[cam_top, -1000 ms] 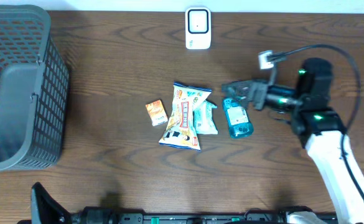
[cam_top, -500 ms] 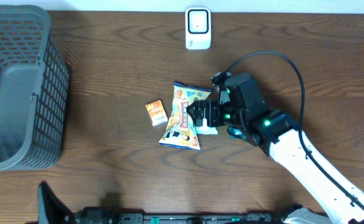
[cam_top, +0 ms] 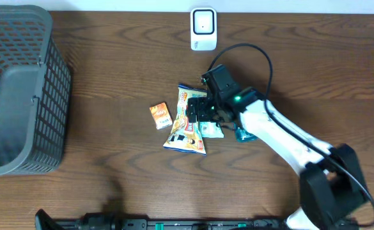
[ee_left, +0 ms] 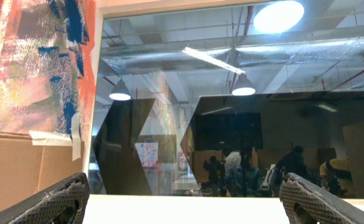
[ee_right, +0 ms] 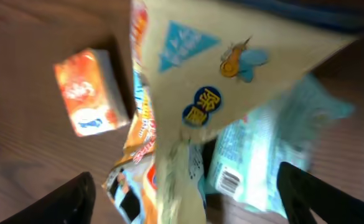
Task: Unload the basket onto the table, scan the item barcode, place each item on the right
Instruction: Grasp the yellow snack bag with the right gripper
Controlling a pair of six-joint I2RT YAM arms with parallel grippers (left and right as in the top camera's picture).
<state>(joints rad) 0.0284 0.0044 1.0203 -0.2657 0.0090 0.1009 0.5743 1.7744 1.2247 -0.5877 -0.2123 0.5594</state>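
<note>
Snack bag [cam_top: 187, 131] lies mid-surface [cam_top: 110, 64] in my overhead view. A small orange box [cam_top: 160, 115] sits just left of it, a teal packet [cam_top: 213, 130] touches its right edge, and a blue bottle [cam_top: 245, 134] lies beyond that. The right hand [cam_top: 198, 112] hovers over the bag's upper part. The white scanner [cam_top: 203, 29] stands well apart at the far edge, the grey basket [cam_top: 20, 89] far left.

On the left wrist, the left hand [ee_left: 182, 199] is spread wide, nothing between its fingers [ee_left: 51, 202].

On the right wrist, badly blurred, the fingers [ee_right: 70, 196] stand wide either side of the bag, seemingly not touching it. A barcode [ee_right: 229, 180] shows on the teal packet.
</note>
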